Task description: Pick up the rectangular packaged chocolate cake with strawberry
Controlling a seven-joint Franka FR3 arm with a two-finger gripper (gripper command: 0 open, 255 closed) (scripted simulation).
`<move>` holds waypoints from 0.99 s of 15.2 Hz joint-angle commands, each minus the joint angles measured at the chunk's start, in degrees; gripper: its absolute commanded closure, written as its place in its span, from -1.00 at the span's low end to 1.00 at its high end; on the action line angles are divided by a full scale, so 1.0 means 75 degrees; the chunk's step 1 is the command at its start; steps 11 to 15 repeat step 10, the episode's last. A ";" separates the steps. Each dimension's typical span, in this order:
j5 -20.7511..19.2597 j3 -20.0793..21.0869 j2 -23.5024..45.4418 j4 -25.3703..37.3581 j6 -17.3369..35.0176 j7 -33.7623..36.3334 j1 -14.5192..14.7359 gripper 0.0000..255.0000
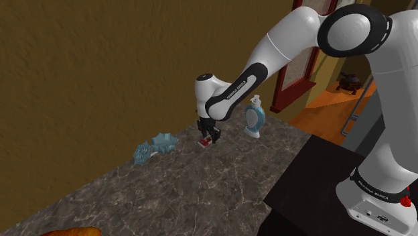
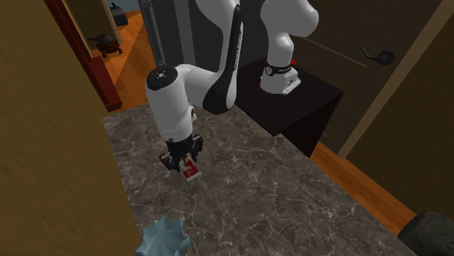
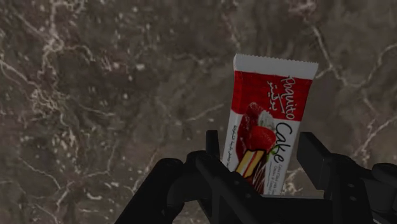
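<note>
The white arm is reaching out from its dark stand and bending down at the wrist over the dark marbled bench, which is running along a brown wall. The tool is pointing down, its fingers open around one end of the red-and-white cake packet right at the bench surface. A blue-and-white bottle and a crumpled pale-blue thing are sitting nearby.
</note>
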 commanded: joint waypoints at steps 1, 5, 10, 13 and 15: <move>0.0056 0.0043 -0.0143 0.0020 -0.0163 -0.0045 -0.0036 1.00; 0.0160 0.0123 -0.0439 0.0009 -0.0442 -0.0111 -0.0094 1.00; 0.0244 0.0182 -0.0662 0.0020 -0.0670 -0.0164 -0.0136 1.00; 0.0244 0.0182 -0.0662 0.0020 -0.0670 -0.0164 -0.0136 1.00; 0.0244 0.0182 -0.0662 0.0020 -0.0670 -0.0164 -0.0136 1.00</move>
